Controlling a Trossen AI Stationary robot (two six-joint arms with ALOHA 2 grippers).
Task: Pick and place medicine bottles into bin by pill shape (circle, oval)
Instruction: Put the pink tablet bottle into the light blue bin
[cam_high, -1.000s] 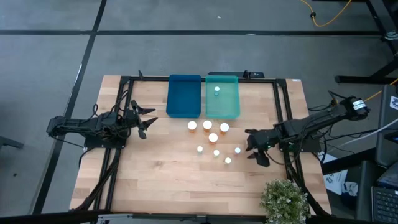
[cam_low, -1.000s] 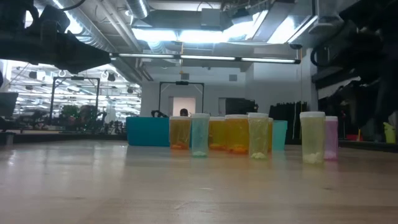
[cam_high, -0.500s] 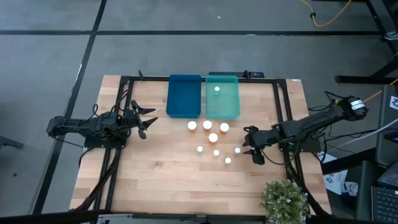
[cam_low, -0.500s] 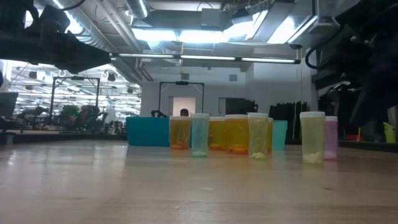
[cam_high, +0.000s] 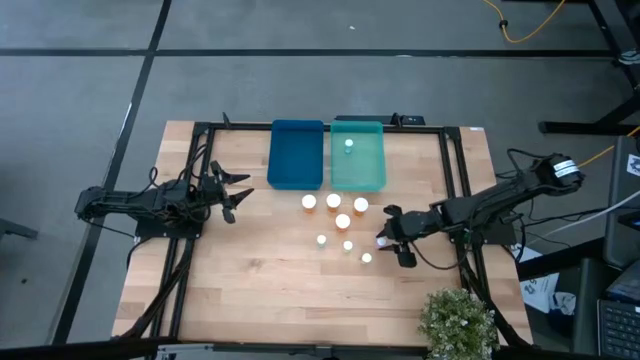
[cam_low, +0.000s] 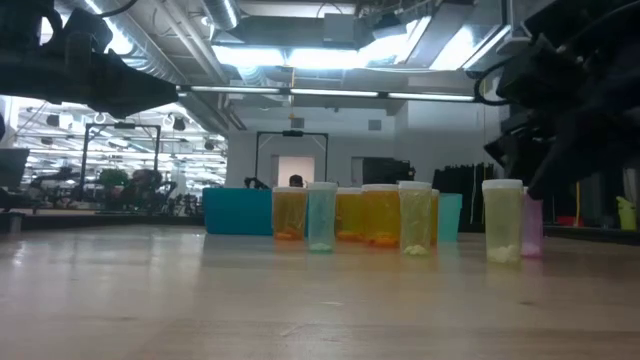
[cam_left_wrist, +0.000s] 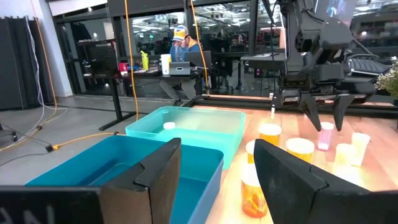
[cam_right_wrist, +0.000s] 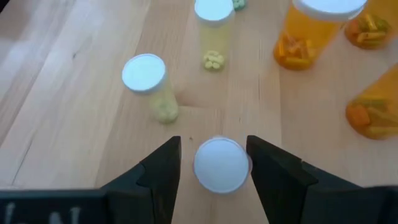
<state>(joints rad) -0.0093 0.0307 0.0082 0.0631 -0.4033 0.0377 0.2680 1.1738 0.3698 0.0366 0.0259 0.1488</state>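
Observation:
Four orange-amber bottles (cam_high: 335, 208) and several small pale bottles (cam_high: 345, 246) with white caps stand upright mid-table. One more pale bottle (cam_high: 348, 144) stands in the teal bin (cam_high: 370, 170). My right gripper (cam_high: 390, 239) is open. Its fingers stand on either side of the rightmost small bottle (cam_right_wrist: 219, 167) without plainly touching it; this bottle looks pinkish in the low view (cam_low: 532, 225). My left gripper (cam_high: 235, 195) is open and empty, left of the blue bin (cam_high: 296, 160).
The blue and teal bins sit side by side at the table's far edge. A potted plant (cam_high: 457, 322) stands at the near right corner. Bare wood lies left of and nearer than the bottles. A person sits in the room beyond the table (cam_left_wrist: 181, 45).
My right gripper has moved toward the table's left edge, up to the rightmost small bottle, and its open fingers now stand on either side of it. The bottles have stayed in place.

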